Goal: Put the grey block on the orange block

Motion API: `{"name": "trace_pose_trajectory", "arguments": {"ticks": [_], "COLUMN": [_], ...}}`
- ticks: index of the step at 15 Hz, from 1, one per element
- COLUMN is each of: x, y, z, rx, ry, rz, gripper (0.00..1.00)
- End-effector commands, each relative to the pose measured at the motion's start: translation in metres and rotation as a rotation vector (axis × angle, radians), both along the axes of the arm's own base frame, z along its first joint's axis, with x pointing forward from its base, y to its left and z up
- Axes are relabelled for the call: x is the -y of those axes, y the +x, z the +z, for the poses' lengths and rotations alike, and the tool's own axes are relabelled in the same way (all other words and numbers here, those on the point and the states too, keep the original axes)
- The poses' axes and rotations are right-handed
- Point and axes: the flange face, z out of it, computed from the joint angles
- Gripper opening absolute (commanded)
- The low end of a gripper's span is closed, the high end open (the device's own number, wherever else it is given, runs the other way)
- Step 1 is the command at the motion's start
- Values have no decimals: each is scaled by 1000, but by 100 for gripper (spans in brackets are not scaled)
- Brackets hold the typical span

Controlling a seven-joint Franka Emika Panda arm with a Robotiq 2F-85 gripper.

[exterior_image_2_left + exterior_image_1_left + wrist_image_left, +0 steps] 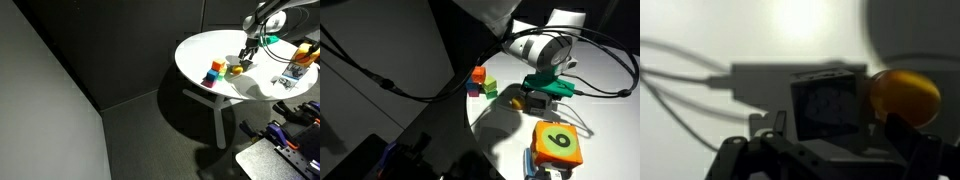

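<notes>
Grey block (830, 105) mid-frame between the gripper (825, 148) jaws, which are spread apart and not clamped. Yellow ball (906, 95) just right. Arm (538, 48) angled down over the table (505, 128).

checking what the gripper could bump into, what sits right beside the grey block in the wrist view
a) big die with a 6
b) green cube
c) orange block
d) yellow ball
d: in the wrist view the yellow ball sits right at the side edge of the grey block, and none of the other three shows there.
</notes>
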Motion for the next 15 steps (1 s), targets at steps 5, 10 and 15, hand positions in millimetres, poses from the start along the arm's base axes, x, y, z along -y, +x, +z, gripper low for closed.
{"name": "trace_pose_trajectory", "arguments": {"ticks": [5, 10, 15], "x": [10, 13, 14], "y": [7, 8, 9], "z": [-5, -7, -6], "rx": [11, 8, 2], "ry": [-7, -15, -21], "rz": [14, 7, 4], "gripper": [100, 72, 36]}}
